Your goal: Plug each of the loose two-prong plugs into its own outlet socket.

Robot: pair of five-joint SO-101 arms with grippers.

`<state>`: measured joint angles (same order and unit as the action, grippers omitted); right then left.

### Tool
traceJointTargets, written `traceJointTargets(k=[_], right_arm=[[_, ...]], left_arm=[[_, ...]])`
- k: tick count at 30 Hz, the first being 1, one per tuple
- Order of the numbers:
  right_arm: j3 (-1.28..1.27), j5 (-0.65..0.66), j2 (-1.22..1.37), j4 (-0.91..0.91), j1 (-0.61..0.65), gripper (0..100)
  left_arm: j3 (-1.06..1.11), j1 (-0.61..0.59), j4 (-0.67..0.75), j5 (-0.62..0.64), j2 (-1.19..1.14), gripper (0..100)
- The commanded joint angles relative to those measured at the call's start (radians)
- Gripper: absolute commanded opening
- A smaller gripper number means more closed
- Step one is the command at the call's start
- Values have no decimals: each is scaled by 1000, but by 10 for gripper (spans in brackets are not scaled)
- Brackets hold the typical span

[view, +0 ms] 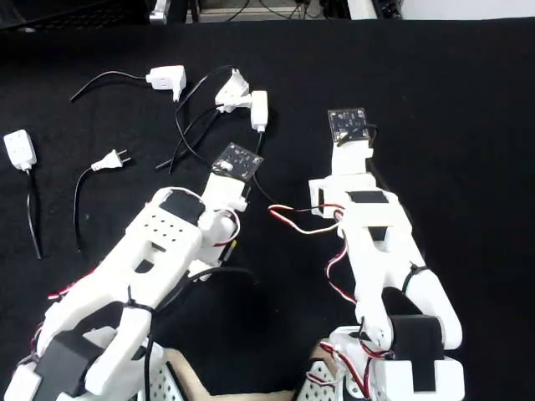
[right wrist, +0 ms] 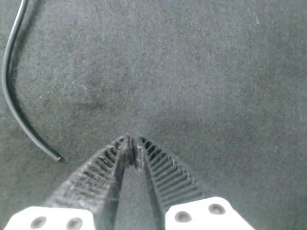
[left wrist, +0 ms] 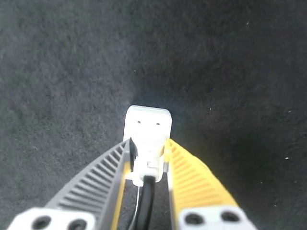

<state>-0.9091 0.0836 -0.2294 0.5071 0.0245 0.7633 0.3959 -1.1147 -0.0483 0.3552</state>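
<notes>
My left gripper is shut on a small white socket with two slots on its face; the socket's black cable runs back between the grey and yellow fingers, just above the black mat. In the high view the left wrist hangs over mid-table and partly hides that socket. A loose two-prong plug lies to the left on its black cord. Farther back are a white socket and a joined white plug and socket pair. My right gripper is shut on nothing, low over bare mat.
A white adapter with a cord lies at the far left. A loose black cable end curves near the right gripper. Black cords loop between the back sockets and the left wrist. The right half of the mat is bare.
</notes>
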Motion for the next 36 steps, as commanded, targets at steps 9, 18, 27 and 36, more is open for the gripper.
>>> traceJointTargets(k=[9,18,27,36], right_arm=[[-5,-9,1,-9,-8,13],[-5,-9,1,-9,-8,13],[-2,-9,1,-9,-8,13],[-1,-9,1,-11,-8,13]], left_arm=[[88,-7,77,-9,-55,30],[-173,-36,-32,-9,-431,30],[-203,-47,-66,-9,-408,47],[-188,-54,-143,-8,-218,198]])
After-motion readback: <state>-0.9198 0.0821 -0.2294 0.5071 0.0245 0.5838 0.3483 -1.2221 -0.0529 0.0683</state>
